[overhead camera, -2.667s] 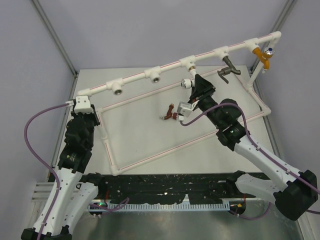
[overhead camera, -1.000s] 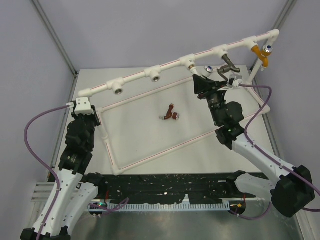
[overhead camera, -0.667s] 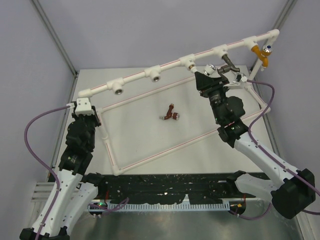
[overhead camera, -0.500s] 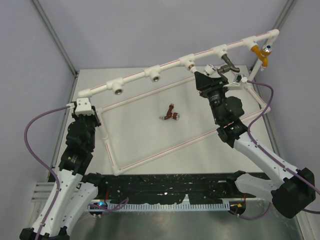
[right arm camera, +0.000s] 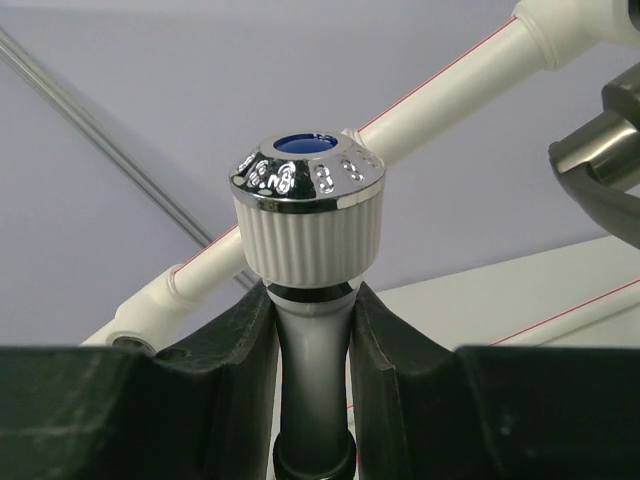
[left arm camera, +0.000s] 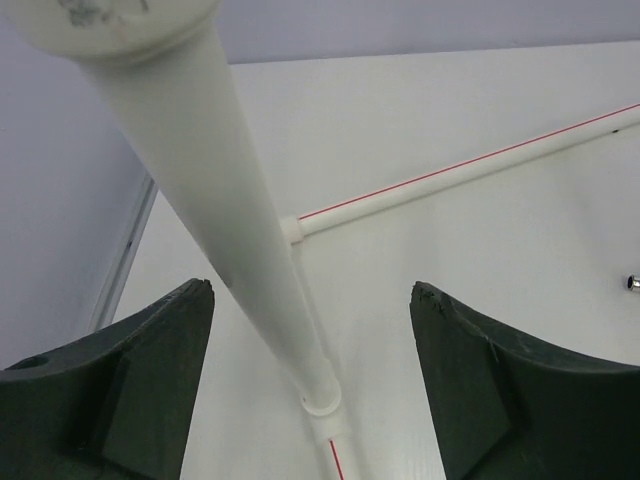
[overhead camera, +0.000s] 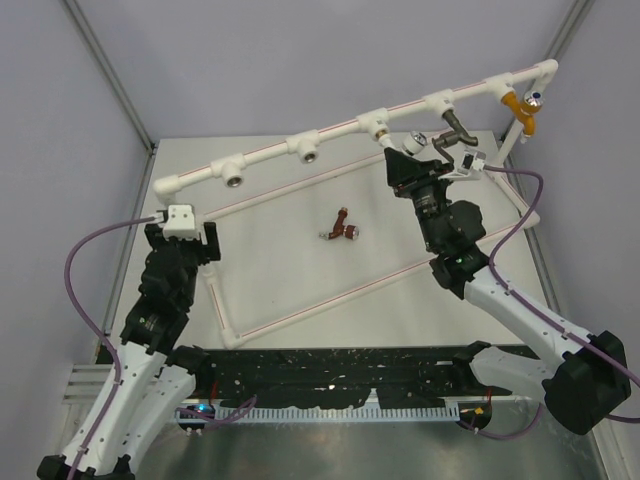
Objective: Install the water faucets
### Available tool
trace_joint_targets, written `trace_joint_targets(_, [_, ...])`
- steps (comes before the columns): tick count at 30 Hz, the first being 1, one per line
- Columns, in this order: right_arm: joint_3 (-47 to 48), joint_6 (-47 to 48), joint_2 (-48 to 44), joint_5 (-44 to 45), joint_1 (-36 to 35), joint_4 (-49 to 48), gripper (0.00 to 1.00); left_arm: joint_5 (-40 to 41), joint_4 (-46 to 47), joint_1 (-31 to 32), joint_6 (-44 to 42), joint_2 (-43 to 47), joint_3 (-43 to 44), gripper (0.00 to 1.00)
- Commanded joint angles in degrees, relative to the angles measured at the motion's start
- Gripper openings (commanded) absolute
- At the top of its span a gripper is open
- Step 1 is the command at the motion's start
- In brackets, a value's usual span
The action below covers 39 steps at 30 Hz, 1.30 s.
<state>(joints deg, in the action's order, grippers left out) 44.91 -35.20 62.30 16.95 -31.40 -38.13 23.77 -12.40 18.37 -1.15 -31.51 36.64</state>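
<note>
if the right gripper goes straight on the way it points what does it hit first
Most likely the white pipe, right behind the tap clamped in the right gripper; how far off is hard to judge.

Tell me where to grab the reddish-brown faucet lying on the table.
Probably best to grip the reddish-brown faucet across its middle, coming straight down from above: it lies flat on the table, low and small, with nothing touching it on either side.

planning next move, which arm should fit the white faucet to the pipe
Right. The right claw is shut on the white faucet, close to a tee socket. The left claw is open, straddling a frame pipe far off.
</note>
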Motion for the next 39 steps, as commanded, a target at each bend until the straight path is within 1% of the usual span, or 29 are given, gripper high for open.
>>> trace_joint_targets(1, [-0.3,4.3,1.2,-3.8,-0.7,-4.4,0.05,1.5,3.5,-0.4,4.0,2.3,-2.1,0.83])
trace_joint_targets(4, [-0.7,7.3,1.1,-5.8,-0.6,-6.6,0.05,1.9,9.7,-1.8,6.4,2.1,-4.0,0.85])
trace_joint_targets(6, [-1.6,10.0,0.8,-7.1,-0.6,-9.1,0.05,1.8,12.0,-3.2,7.8,0.1,-4.2,0.85])
trace_joint_targets(7, [-1.8,11.2,0.5,-8.2,-0.6,-9.9,0.05,1.9,14.7,-3.3,7.9,-1.3,-4.2,0.85])
trace_joint_targets(9, [-2.8,15.7,0.0,-9.8,-0.6,-12.1,0.05,3.0,18.6,-3.4,7.5,-4.1,-4.1,0.85])
trace_joint_targets(11, [-3.2,22.1,-0.7,-11.6,-0.5,-13.2,0.05,4.6,21.9,-3.6,7.2,-6.9,-4.2,0.85])
trace_joint_targets(13, [-3.3,26.0,-1.8,-12.6,-0.6,-12.1,0.05,5.8,24.8,-4.0,6.9,-8.7,-4.5,0.83])
trace_joint_targets(14, [-3.6,27.2,-2.6,-13.3,-0.4,-12.0,0.05,6.1,26.2,-4.1,6.8,-9.4,-4.6,0.81])
trace_joint_targets(16, [-4.5,33.1,-4.5,-16.1,-0.4,-11.7,0.05,6.8,28.5,-4.4,5.5,-10.4,-4.7,0.76])
trace_joint_targets(17, [-4.9,37.8,-5.1,-18.3,-0.4,-11.1,0.05,7.1,29.5,-4.6,4.9,-10.9,-4.8,0.71])
trace_joint_targets(18, [-5.2,39.5,-6.3,-18.3,-0.3,-10.7,0.05,7.3,30.0,-4.7,4.4,-11.3,-4.8,0.66])
trace_joint_targets(19, [-5.3,43.9,-6.8,-19.1,-0.4,-9.6,0.05,7.4,30.0,-4.7,4.1,-11.5,-4.7,0.51])
trace_joint_targets(21, [-5.6,52.4,-8.4,-21.2,-0.4,-7.7,0.05,7.3,29.8,-4.9,4.0,-11.6,-4.7,0.28])
trace_joint_targets(22, [-5.7,55.0,-9.4,-21.6,-0.4,-7.2,0.05,7.1,29.6,-4.9,4.0,-11.5,-5.0,0.17])
trace_joint_targets(23, [-5.3,61.0,-9.8,-22.6,-0.4,-5.1,0.05,6.6,29.1,-5.0,4.0,-10.9,-5.1,0.1])
trace_joint_targets(24, [-5.1,63.9,-10.5,-23.3,-0.4,-3.5,0.05,6.4,28.0,-4.9,4.0,-10.2,-5.1,0.03])
trace_joint_targets(25, [-4.5,69.9,-10.9,-23.9,-0.4,-1.4,0.05,6.5,26.8,-4.9,4.1,-9.8,-5.3,0.0])
trace_joint_targets(26, [-4.1,72.3,-11.3,-24.2,-0.4,-0.4,0.05,6.6,25.4,-5.0,4.5,-8.9,-5.3,0.0])
trace_joint_targets(27, [-3.3,79.0,-11.2,-24.4,-0.4,2.2,0.05,6.9,24.3,-5.0,4.7,-8.4,-5.3,0.0])
trace_joint_targets(28, [-3.2,83.2,-11.5,-25.2,-0.4,3.2,0.05,7.0,23.4,-5.0,5.3,-7.8,-5.2,0.0])
trace_joint_targets(30, [-3.0,95.4,-11.2,-25.9,-0.4,4.4,0.05,6.1,19.9,-5.0,6.0,-7.1,-4.1,0.0])
trace_joint_targets(31, [-3.1,97.9,-11.2,-26.3,-0.4,4.5,0.05,5.6,17.9,-5.0,6.9,-7.0,-3.5,0.0])
trace_joint_targets(32, [-3.1,103.6,-10.9,-26.9,-0.4,4.7,0.05,5.2,15.2,-5.0,7.8,-6.6,-2.5,0.0])
trace_joint_targets(36, [-3.9,116.3,-10.9,-27.4,-0.3,5.2,0.05,2.5,6.9,-5.0,10.1,-5.3,-1.3,0.0])
trace_joint_targets(37, [-3.9,117.7,-11.1,-27.1,-0.4,5.9,0.05,2.1,5.4,-5.0,10.3,-4.7,-1.3,0.0])
trace_joint_targets(38, [-3.9,122.2,-11.3,-26.6,-0.6,7.3,0.05,2.0,4.3,-5.0,10.5,-4.2,-1.7,0.0])
trace_joint_targets(39, [-3.9,123.9,-11.6,-26.6,-0.5,7.9,0.05,1.9,3.4,-5.0,10.4,-3.4,-2.0,0.0])
